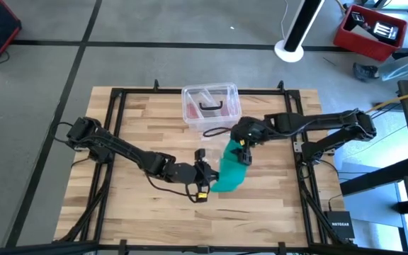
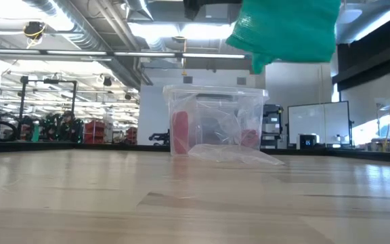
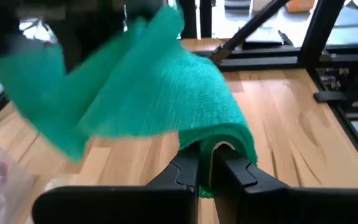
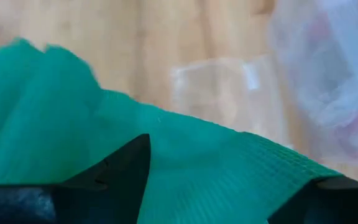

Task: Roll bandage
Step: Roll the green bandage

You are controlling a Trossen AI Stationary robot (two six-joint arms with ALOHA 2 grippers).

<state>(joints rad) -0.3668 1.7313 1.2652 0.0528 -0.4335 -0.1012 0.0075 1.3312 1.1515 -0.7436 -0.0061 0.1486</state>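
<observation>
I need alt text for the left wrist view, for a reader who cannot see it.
The left gripper, jaws shut, pinches one end of a teal-green bandage, which rises away as a wide band above the wooden table. Black frame bars stand behind.

My table (image 1: 140,205) was a butcher-block top of pale wooden strips, edged by a black metal frame (image 1: 112,127) whose bars ran along its sides. A clear plastic box (image 1: 211,106) sat on it near the far edge, about midway across, with pinkish contents and a dark handle-like piece showing inside. From the low view, the box (image 2: 212,122) stood upright, and a crumpled sheet of clear plastic (image 2: 232,154) lay on the wood just in front of it, touching or nearly touching its base. The wood nearer the low camera (image 2: 181,203) was bare planks with visible seams.
</observation>
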